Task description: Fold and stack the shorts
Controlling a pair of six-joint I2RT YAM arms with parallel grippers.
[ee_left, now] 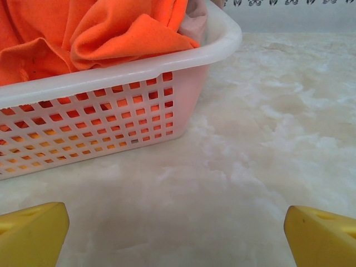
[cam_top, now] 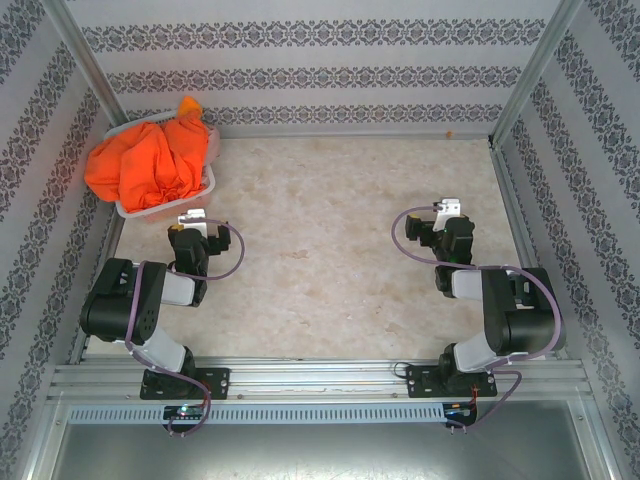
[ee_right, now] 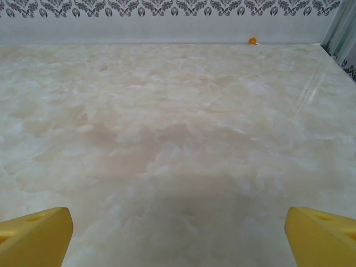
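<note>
Lying heaped in the white mesh basket (cam_top: 165,208) at the far-left corner of the table (cam_top: 330,250), the shorts (cam_top: 145,160) are left ungripped, while the left gripper (ee_left: 178,233) and right gripper (ee_right: 178,233) are held with jaws wide apart.

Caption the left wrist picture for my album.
Orange shorts heaped in a white mesh basket, the open left hand facing it.

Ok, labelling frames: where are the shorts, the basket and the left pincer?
shorts (cam_top: 140,160), top view, orange heap's middle.
basket (ee_left: 111,119), left wrist view, mesh wall.
left pincer (ee_left: 178,236), left wrist view, between fingertips.
</note>
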